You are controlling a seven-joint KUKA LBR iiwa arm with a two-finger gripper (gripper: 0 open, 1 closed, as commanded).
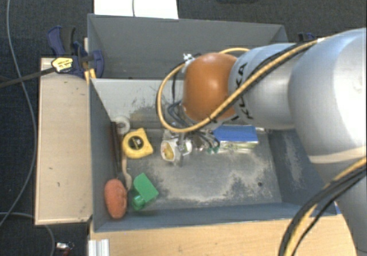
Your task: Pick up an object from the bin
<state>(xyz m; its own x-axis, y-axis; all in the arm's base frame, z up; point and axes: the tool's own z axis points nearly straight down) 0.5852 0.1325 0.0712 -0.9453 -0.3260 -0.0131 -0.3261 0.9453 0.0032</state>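
— Down at the middle of the bin (172, 43) floor, the fingers (182, 147) sit between a yellow tape measure (136, 144) and a blue flat pack (236, 134).
— Open or closed?
— Cannot tell. A green block (142, 190) and a reddish lump (115, 197) lie at the near left corner.

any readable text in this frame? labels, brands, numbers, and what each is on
"K": black block letters on the silver arm beside its orange cover; only partly legible, likely the maker's mark.
Yellow tape measure, bin's left side: dark round label on its face, too small to read.
Blue pack, mid-bin: no legible print.
Green block and reddish oval thing, near-left corner: no text seen.
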